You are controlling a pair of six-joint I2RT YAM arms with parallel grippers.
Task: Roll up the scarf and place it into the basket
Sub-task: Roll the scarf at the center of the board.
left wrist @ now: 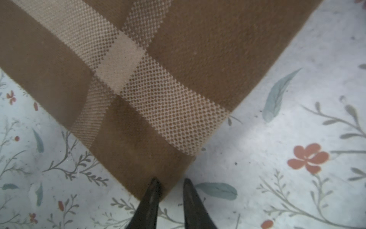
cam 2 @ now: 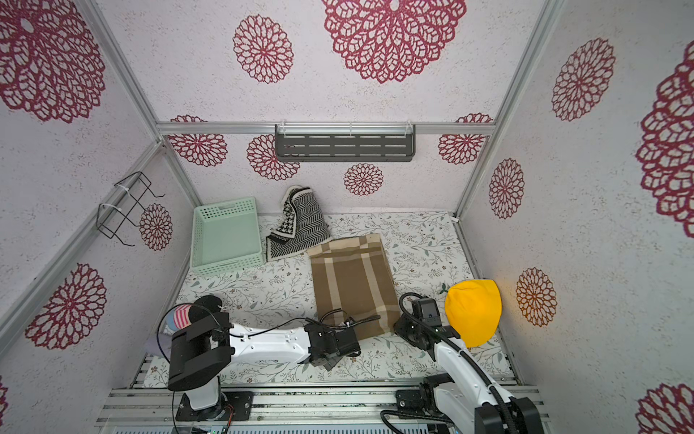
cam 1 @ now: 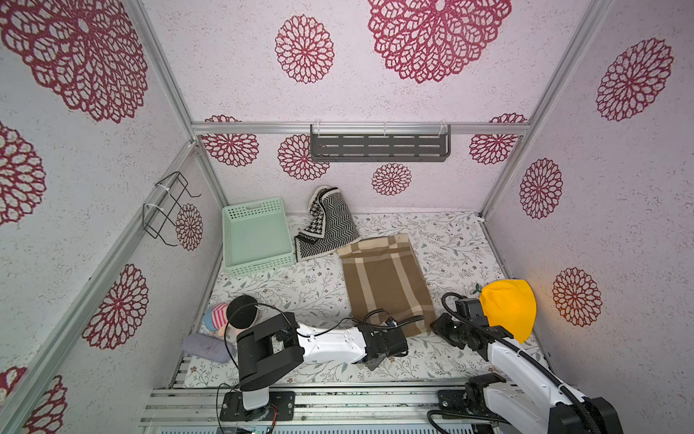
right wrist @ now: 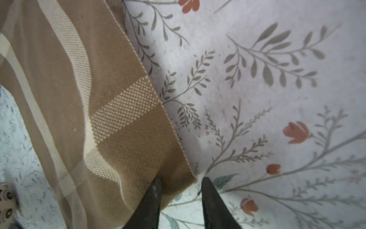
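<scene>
The scarf [cam 1: 386, 278], brown with cream plaid stripes, lies spread flat in the middle of the floral table, its near end towards the arms. The pale mint-green basket [cam 1: 257, 235] stands empty at the back left, apart from the scarf. In the left wrist view my left gripper [left wrist: 171, 183] has closed to a narrow gap on the scarf's [left wrist: 138, 79] near corner. My right gripper [right wrist: 181, 181] stands open at the other near corner of the scarf [right wrist: 118, 138], one finger on the rippled cloth and one on the table. In both top views the wrists hide the fingertips.
A black-and-white patterned cloth [cam 1: 326, 225] lies beside the basket against the back wall. A yellow hat [cam 1: 507, 308] sits at the right, close to the right arm. A striped bundle [cam 1: 217, 317] and a grey cloth [cam 1: 206, 347] lie near left. A dark grey shelf [cam 1: 379, 146] and a wire rack [cam 1: 169, 210] hang on the walls.
</scene>
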